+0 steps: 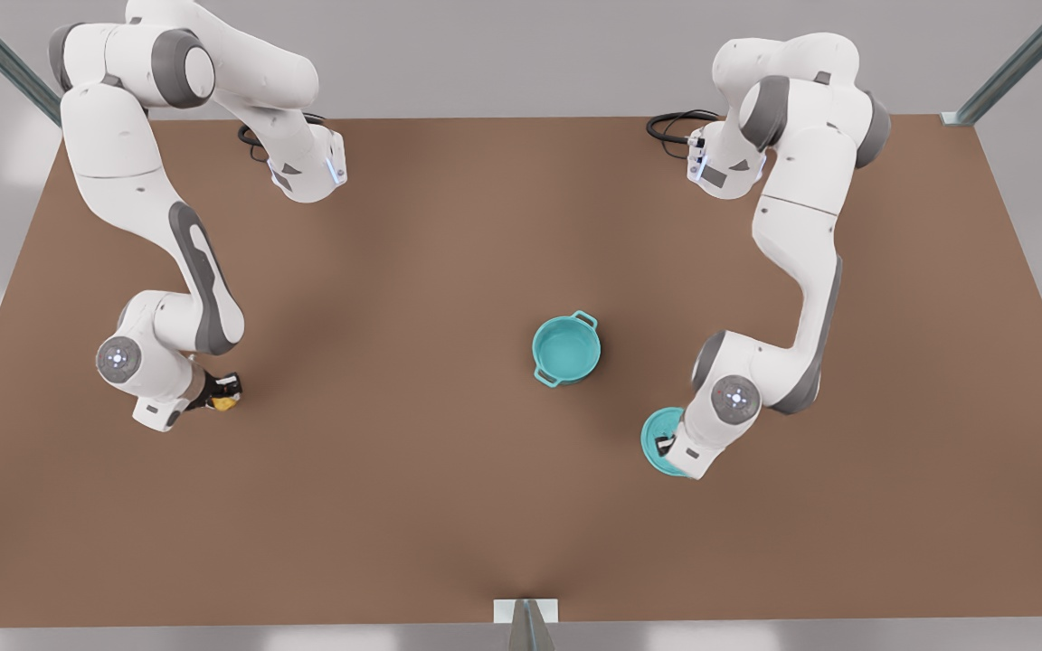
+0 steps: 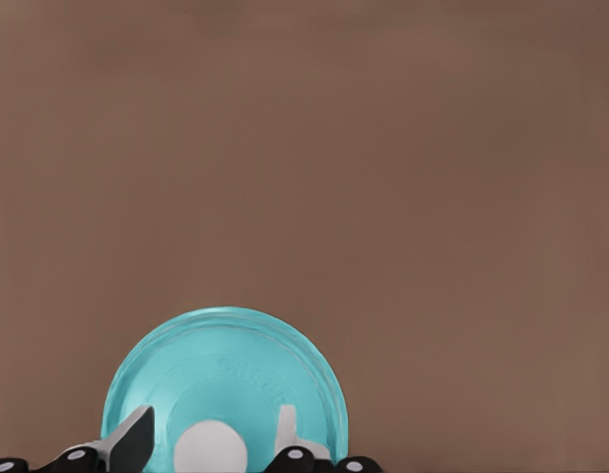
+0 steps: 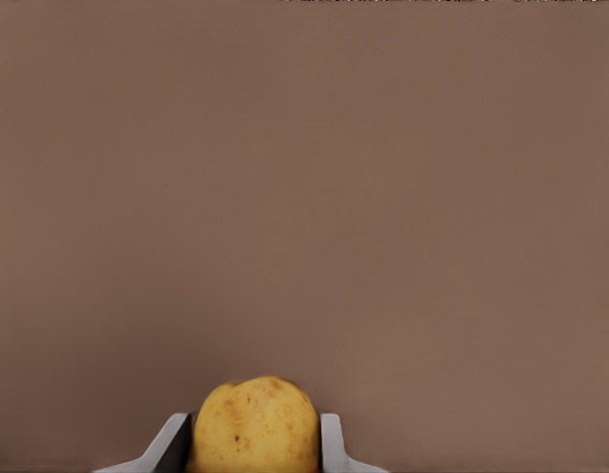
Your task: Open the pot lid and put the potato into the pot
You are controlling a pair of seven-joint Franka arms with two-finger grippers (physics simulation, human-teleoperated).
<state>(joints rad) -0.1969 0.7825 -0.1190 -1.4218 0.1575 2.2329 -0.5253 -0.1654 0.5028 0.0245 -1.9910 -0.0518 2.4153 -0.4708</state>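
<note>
Two claws are working: right gripper (image 3: 253,448) is squeezing the hard, light potato (image 3: 255,426); left gripper (image 2: 214,445) is spread around the pot lid (image 2: 224,374) knob.

Wrist views cut off the potato (image 3: 255,426) and lid (image 2: 224,384) at the edge; the right-hand arm's wrist hides part of the lid in front view.

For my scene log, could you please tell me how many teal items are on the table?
2: the pot, uncovered, mid-table; the pot lid toward the front view's right, under the left gripper.
</note>
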